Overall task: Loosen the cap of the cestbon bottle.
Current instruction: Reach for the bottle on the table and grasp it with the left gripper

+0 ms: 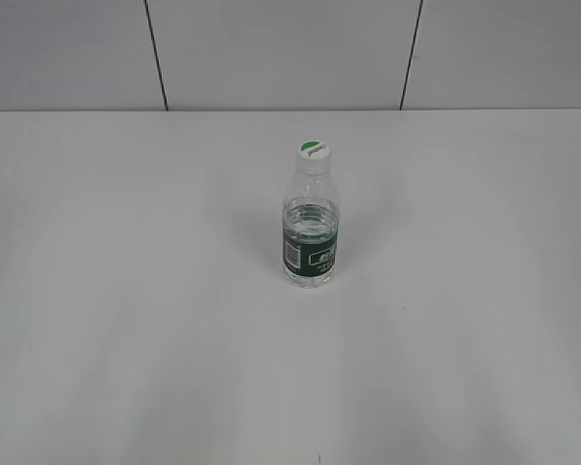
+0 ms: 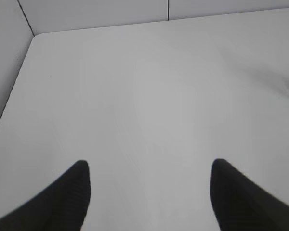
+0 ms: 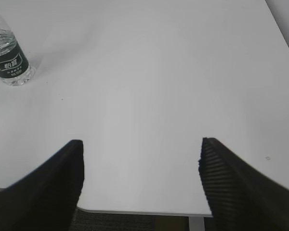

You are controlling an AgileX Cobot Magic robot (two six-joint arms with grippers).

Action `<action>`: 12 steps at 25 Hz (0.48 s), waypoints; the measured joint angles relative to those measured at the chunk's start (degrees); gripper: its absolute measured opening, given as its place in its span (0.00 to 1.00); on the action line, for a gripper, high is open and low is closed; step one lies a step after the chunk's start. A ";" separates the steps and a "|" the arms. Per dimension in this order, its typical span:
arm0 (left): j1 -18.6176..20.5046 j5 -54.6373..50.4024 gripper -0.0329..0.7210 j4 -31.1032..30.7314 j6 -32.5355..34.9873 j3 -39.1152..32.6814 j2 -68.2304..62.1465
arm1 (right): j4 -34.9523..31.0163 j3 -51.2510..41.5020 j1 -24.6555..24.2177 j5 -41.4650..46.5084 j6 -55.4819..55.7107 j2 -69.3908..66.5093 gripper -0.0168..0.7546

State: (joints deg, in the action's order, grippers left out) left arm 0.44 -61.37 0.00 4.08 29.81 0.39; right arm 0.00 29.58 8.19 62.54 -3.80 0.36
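Clear glossy plastic bottle [image 1: 310, 228]; smooth matt white table [image 1: 126, 291]

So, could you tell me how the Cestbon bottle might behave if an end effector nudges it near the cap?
The cestbon bottle stands upright, tall and narrow, so it would probably tip. It looks roughly half full, so probably light. Its clear plastic may flex when squeezed.

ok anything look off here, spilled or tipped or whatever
Nothing stands out. The cestbon bottle stands upright on the table with its cap on, no spill around it, and both grippers' fingers are open, well away.
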 joint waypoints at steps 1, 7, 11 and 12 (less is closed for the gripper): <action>0.00 0.00 0.67 0.00 0.00 0.00 0.00 | 0.00 0.00 0.00 0.00 0.00 0.00 0.76; 0.00 0.00 0.67 -0.37 0.00 0.00 0.00 | 0.00 0.00 0.00 0.00 0.00 0.00 0.76; 0.00 0.00 0.67 -0.48 0.00 0.00 0.00 | 0.00 0.00 0.00 0.00 0.00 0.00 0.76; 0.00 0.00 0.67 -0.48 0.00 0.00 0.00 | 0.00 0.00 0.00 0.00 0.00 0.00 0.76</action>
State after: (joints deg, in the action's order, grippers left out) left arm 0.44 -61.37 -0.48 4.08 29.81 0.39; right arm 0.00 29.58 8.19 62.54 -3.80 0.36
